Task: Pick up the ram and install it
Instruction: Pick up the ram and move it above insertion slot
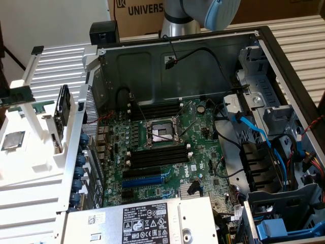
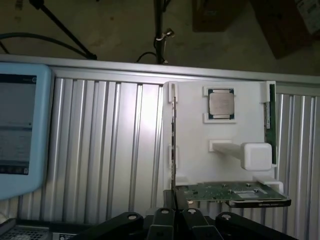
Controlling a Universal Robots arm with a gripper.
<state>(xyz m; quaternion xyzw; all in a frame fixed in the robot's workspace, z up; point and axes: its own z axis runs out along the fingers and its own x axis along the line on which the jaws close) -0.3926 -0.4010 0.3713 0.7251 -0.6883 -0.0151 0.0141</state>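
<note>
Green ram (image 1: 18,95) is held in the gripper above the white holder (image 1: 30,157) outside the case; jaws nearly closed on it; likely light, stiff, fragile; best pinched by its long edges.

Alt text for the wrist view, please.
The end effector holds the ram edge-on near a white parts holder on ribbed metal. The holder carries a silver processor chip and a green circuit card nearest the end effector.

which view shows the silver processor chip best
The wrist view: the processor chip faces the camera squarely on its white holder, silver lid and green rim plain. The exterior view has it near that view's left edge, seen at a slant.
</note>
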